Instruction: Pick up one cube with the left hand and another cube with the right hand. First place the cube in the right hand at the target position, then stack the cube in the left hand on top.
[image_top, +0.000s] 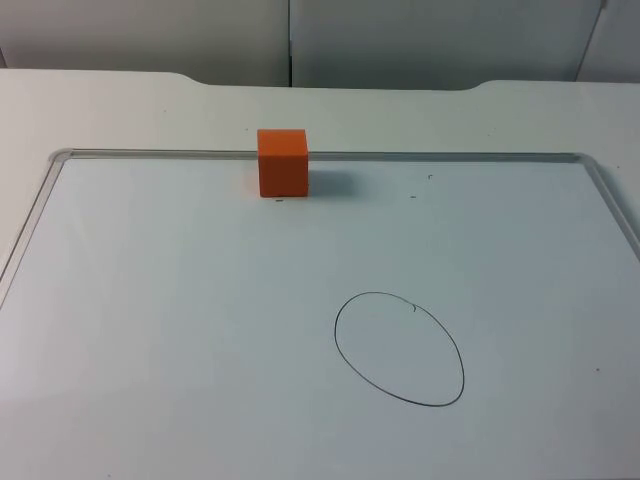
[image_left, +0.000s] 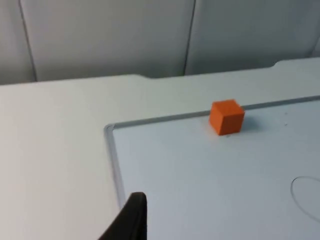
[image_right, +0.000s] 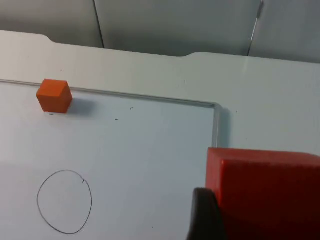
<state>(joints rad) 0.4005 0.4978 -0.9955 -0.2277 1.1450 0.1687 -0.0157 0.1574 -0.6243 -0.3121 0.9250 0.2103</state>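
An orange cube (image_top: 283, 162) stands on the whiteboard against its far rim, left of centre. The target is a hand-drawn black oval (image_top: 400, 348) nearer the front, right of centre, with nothing inside it. My right gripper (image_right: 260, 220) is shut on a red cube (image_right: 265, 185), held above the bare table outside the board's right rim; the orange cube (image_right: 54, 96) and the oval (image_right: 65, 201) lie far off from it. My left gripper (image_left: 131, 222) hangs near the board's left rim, well short of the orange cube (image_left: 227, 117).
The whiteboard's metal rim (image_top: 400, 156) runs along the far side and curves down at both ends. White table top (image_top: 120, 110) surrounds it, ending at the grey partition wall (image_top: 420, 40).
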